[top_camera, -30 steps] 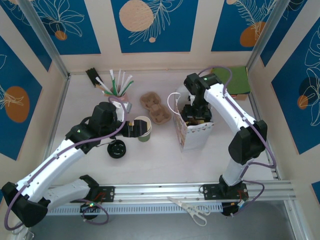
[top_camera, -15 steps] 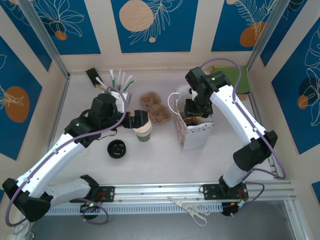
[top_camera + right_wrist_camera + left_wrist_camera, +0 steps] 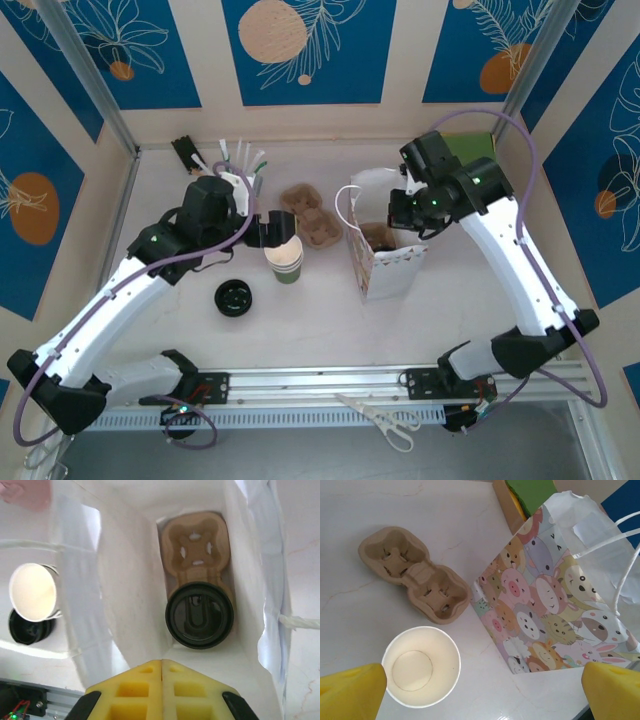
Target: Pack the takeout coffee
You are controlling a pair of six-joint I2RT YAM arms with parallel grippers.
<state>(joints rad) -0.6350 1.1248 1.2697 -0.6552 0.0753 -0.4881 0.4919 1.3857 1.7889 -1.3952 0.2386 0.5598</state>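
The takeout coffee [image 3: 200,615], seen from above by its round black lid, stands inside the white cartoon-print bag [image 3: 392,268] in one cell of a brown cardboard carrier [image 3: 196,550]. From the top view its lid [image 3: 378,236] shows in the bag's mouth. My right gripper [image 3: 161,662] hangs above the bag's opening, shut with nothing between its yellow pads; from overhead the right gripper [image 3: 403,211] is at the bag's far right rim. My left gripper [image 3: 271,233] stands open over the lidless green cups [image 3: 285,259], its pads [image 3: 350,692] wide apart.
A second cardboard carrier [image 3: 310,213] lies left of the bag. A lone black lid [image 3: 233,297] rests left of the cups. Straws and cutlery [image 3: 235,165] stand at the back left, a green box [image 3: 470,152] at the back right, scissors [image 3: 385,420] on the front rail.
My right gripper has risen out of the bag and shut, its arm swinging right. The left gripper has shifted slightly back, over the cups.
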